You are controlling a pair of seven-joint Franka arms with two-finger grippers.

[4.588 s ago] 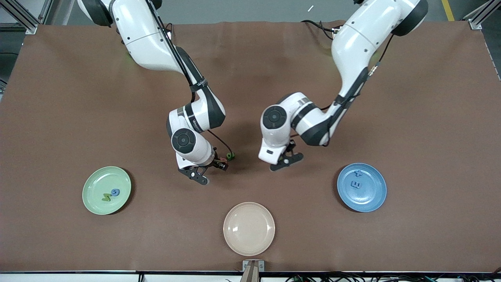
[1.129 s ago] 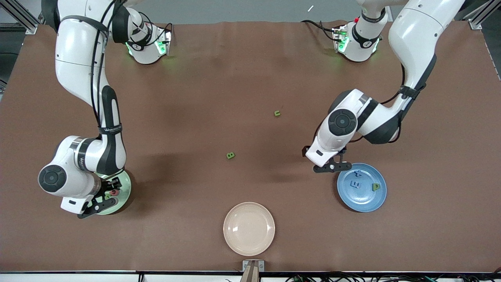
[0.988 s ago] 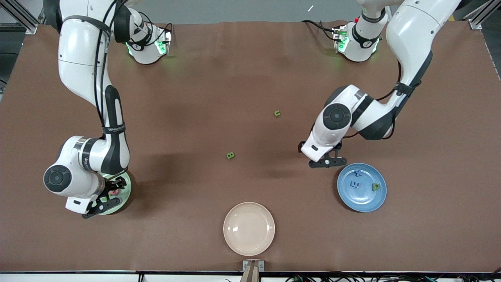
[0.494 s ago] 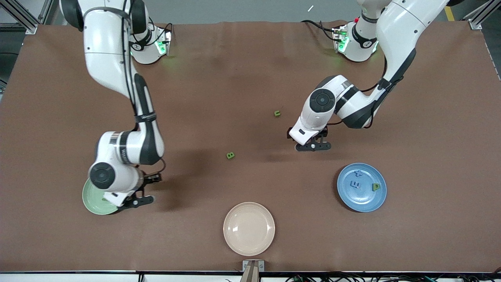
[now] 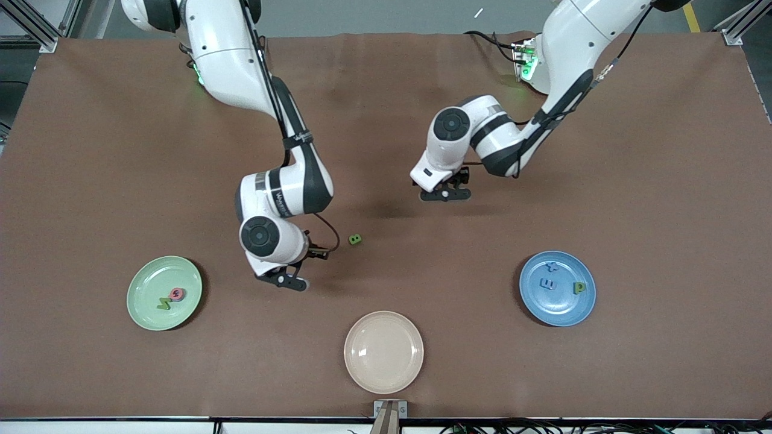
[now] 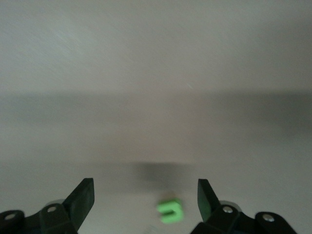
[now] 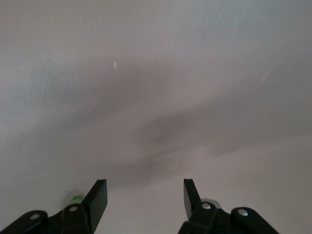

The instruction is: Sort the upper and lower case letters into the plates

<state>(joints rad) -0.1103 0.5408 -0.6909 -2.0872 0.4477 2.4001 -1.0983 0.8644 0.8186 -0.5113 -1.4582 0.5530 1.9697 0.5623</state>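
Observation:
The pale green plate (image 5: pixel 148 280) holds a red letter (image 5: pixel 176 293) and a green letter (image 5: pixel 163 303). The blue plate (image 5: pixel 567 310) holds two blue letters (image 5: pixel 549 283) and a green P (image 5: pixel 579 287). A green B (image 5: pixel 355 239) lies on the table mid-way between the arms. My right gripper (image 5: pixel 286 281) is open and empty over the table beside it (image 7: pixel 144 187). My left gripper (image 5: pixel 445 194) is open and empty. Its wrist view shows a small green letter (image 6: pixel 169 210) on the table between its fingers (image 6: pixel 145 187). That letter is hidden in the front view.
A cream-beige plate (image 5: pixel 383 352) sits empty near the table's front edge, between the two other plates. The brown table cover (image 5: pixel 663 181) stretches wide toward both ends.
My right gripper has left the green plate and moved toward the table's middle, beside the green B. My left gripper has moved away from the blue plate to over the small green letter.

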